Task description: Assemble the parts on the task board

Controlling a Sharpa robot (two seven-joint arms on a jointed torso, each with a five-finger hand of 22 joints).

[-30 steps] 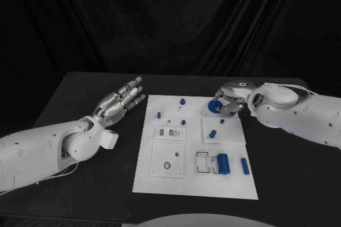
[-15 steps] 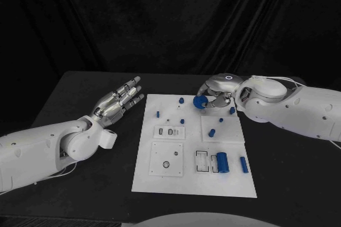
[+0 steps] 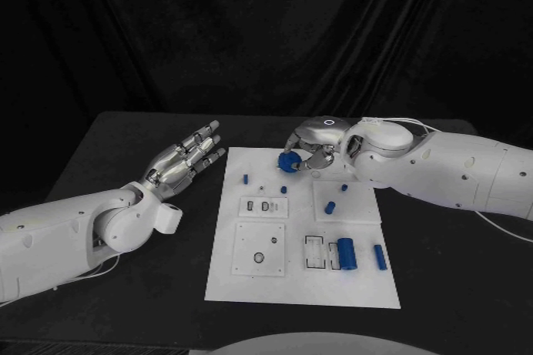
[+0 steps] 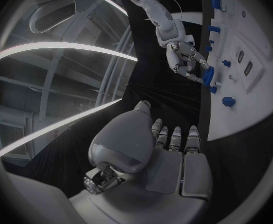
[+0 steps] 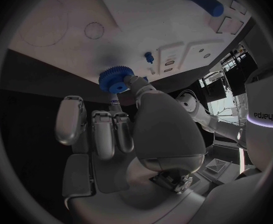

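Observation:
The white task board (image 3: 258, 282) lies in the middle of the black table. My right hand (image 3: 314, 145) hovers over its far edge and pinches a blue toothed gear (image 3: 289, 162) at its fingertips. The right wrist view shows the gear (image 5: 114, 78) held between thumb and a finger of that hand (image 5: 130, 129), close above the board (image 5: 143, 25). My left hand (image 3: 183, 161) floats open beside the board's far left corner, fingers straight and holding nothing. In the left wrist view the left hand (image 4: 168, 149) is flat, with the right hand (image 4: 185, 58) and gear (image 4: 208, 76) beyond it.
Small blue pegs stand on the board at the far left (image 3: 246, 178), centre (image 3: 283, 189) and right (image 3: 330, 208). A thick blue cylinder (image 3: 346, 254) and a slim one (image 3: 380, 257) lie near the right front. Raised white plates with slots (image 3: 263, 249) sit on the left half.
My right hand has carried the gear to the left along the board's far edge, from its right corner toward the middle. The left hand has stayed still.

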